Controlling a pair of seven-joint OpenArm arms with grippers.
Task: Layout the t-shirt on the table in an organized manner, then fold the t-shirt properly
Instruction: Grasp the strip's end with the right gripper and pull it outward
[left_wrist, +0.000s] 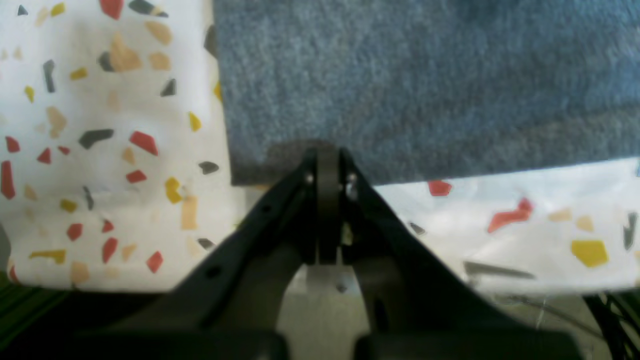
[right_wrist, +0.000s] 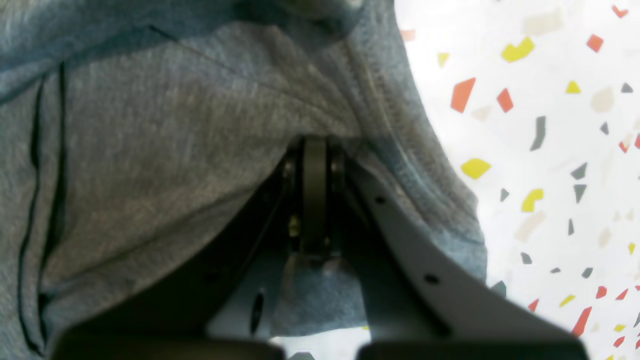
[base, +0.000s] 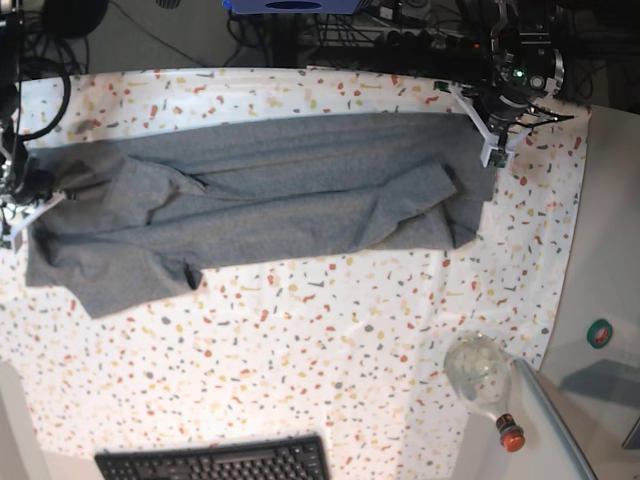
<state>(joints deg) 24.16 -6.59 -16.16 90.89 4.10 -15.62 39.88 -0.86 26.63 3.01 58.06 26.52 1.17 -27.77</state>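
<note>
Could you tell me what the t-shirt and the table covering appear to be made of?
The t-shirt: probably soft knit jersey, matte heather grey, with a fuzzy surface and stitched hem. The table: seemingly covered in white printed cloth with terrazzo-like flecks; it creases faintly.

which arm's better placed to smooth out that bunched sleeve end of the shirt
Right. The right gripper is shut on the t-shirt at its rumpled sleeve end. The left gripper is pinching the flat hem corner at the opposite end.
</note>
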